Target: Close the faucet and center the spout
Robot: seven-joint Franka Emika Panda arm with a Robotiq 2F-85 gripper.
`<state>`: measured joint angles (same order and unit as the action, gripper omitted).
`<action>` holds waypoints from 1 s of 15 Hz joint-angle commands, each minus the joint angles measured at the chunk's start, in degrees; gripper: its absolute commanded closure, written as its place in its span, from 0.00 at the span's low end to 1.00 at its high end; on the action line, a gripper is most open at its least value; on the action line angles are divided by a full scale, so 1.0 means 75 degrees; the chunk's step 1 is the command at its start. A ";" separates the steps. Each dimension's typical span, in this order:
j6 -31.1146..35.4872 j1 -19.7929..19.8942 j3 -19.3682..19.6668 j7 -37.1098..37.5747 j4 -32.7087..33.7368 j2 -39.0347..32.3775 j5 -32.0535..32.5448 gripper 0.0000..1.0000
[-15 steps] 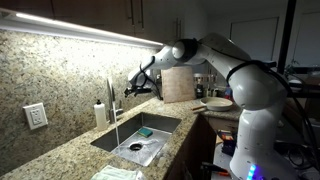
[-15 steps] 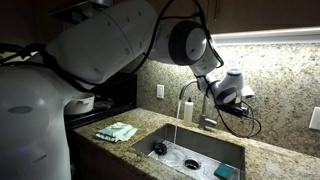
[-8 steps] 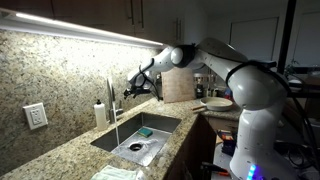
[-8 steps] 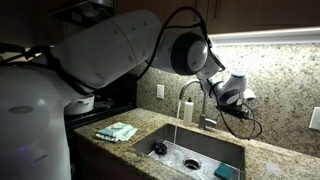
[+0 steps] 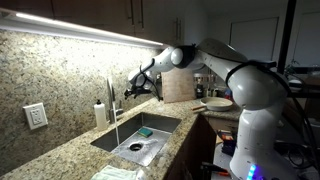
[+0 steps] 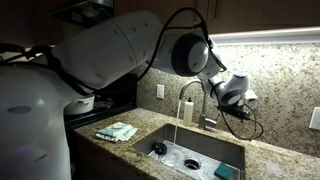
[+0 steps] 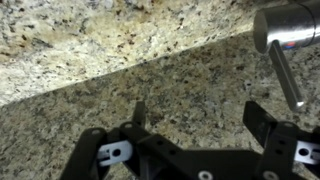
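The chrome faucet (image 5: 110, 95) stands behind the sink by the granite backsplash. Its arched spout (image 6: 186, 90) curves over the basin, and a thin stream of water falls from it in both exterior views. My gripper (image 5: 130, 90) hangs just beside the faucet, on the side away from the soap bottle, and also shows in an exterior view (image 6: 222, 97). In the wrist view the gripper (image 7: 200, 118) is open and empty over the granite. The faucet's chrome lever handle (image 7: 288, 62) lies at the upper right, just outside the right finger.
A white soap dispenser (image 5: 100, 112) stands on the other side of the faucet. The steel sink (image 5: 172, 121) holds a blue sponge (image 5: 145, 131). A wooden board (image 5: 178, 84) leans on the wall past the gripper. A green cloth (image 6: 117, 131) lies beside the sink.
The gripper has crept slightly closer to the faucet and has barely moved in the last half second. The water keeps running.
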<state>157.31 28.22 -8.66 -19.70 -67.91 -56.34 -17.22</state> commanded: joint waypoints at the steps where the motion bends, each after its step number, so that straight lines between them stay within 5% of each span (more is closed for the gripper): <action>1: -0.0144 0.0233 -0.0165 -0.0154 0.0309 -0.0206 0.0022 0.00; 9: -0.0891 0.0702 -0.0766 -0.0555 0.0996 -0.0515 -0.0062 0.00; 10: -0.0684 -0.0024 -0.0592 0.0063 0.0965 -0.0635 0.0081 0.00; 15: -0.0596 -0.1059 -0.0319 0.0535 0.1562 -0.1206 0.0242 0.00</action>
<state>153.70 24.83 -11.48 -18.58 -60.45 -61.96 -16.41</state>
